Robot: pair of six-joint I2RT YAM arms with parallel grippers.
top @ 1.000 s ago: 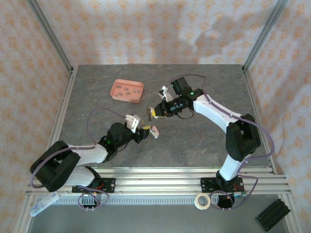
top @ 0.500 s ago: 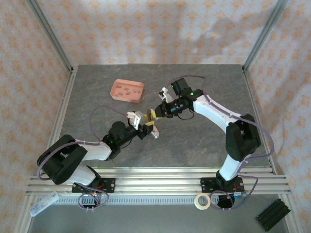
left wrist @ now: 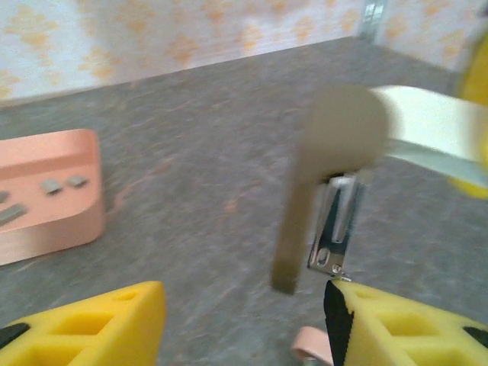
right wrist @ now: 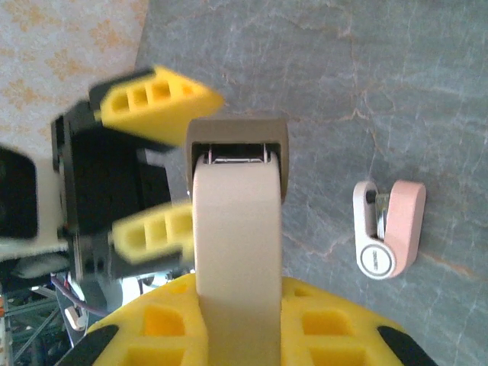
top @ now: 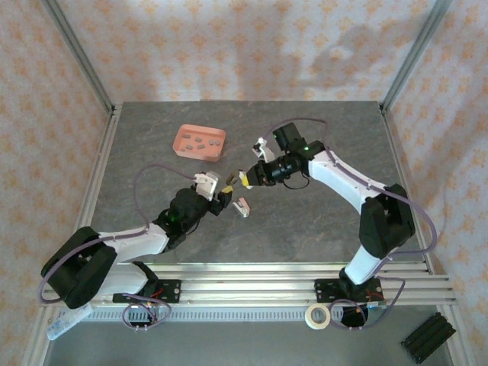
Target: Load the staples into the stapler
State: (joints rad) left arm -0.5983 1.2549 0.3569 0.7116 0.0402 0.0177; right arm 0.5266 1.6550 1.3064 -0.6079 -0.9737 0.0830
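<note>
Because the staples (top: pixel 200 141), loose inside the tray (top: pixel 180 147), look tiny, light and crumbly, pinch one gently across its long sides; nearward of the tray, the right gripper (top: pixel 245 178) clamps the stapler (right wrist: pixel 236 229), the left gripper (left wrist: pixel 240 306) gapes empty.

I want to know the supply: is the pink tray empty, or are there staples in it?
Not empty. Several small grey staples lie inside the salmon-pink tray; the left wrist view also shows some resting on its floor.

The staples (left wrist: pixel 52 185) lie in the tray (left wrist: pixel 53 229), left of the stapler (left wrist: pixel 335 130).
</note>
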